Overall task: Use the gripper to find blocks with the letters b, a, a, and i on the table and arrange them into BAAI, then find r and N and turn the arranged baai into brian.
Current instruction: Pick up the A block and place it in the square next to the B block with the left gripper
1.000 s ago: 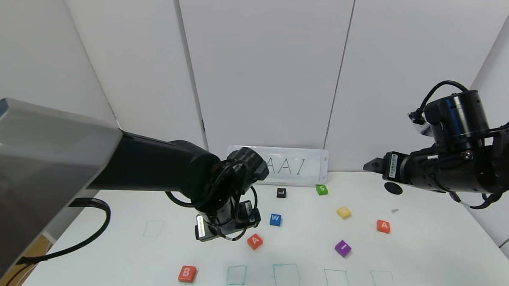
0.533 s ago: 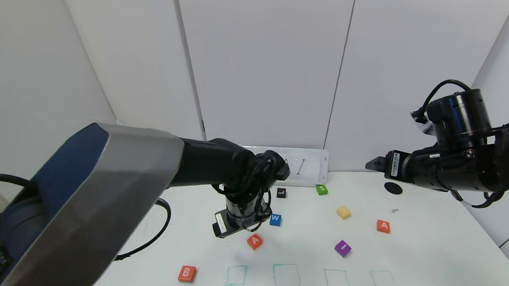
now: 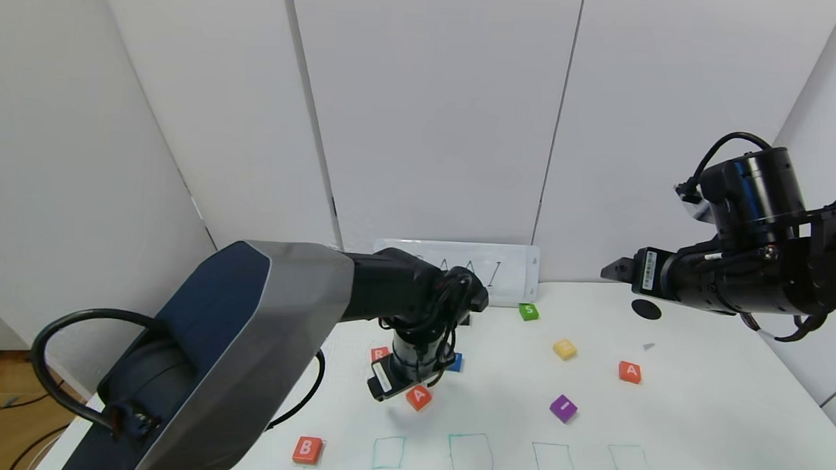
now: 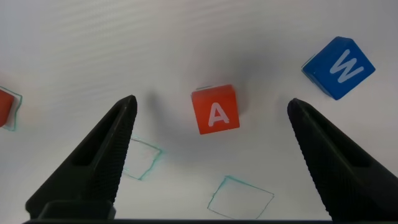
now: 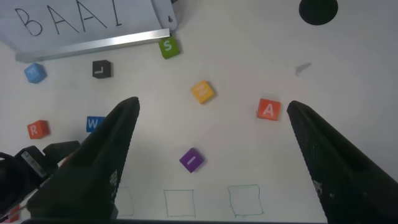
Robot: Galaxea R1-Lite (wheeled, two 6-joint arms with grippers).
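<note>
Barely begun: only the B block (image 3: 307, 449) sits by the first of the green squares, the others stand unfilled. Left pincer (image 4: 211, 155) hovers spread over one A (image 4: 215, 110); the second A (image 3: 629, 372), purple I (image 3: 563, 408) and R (image 5: 38, 129) lie scattered on the surface (image 3: 696, 425). Right pincer (image 5: 211, 155) hangs spread, idle.

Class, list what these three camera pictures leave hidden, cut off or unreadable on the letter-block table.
- Head view: the left arm covers most of the blue W block, the R block and the sign's first letter.
- Head view: the yellow block's letter is too small to read.
- Left wrist view: an orange-red block is cut off by the edge.
</note>
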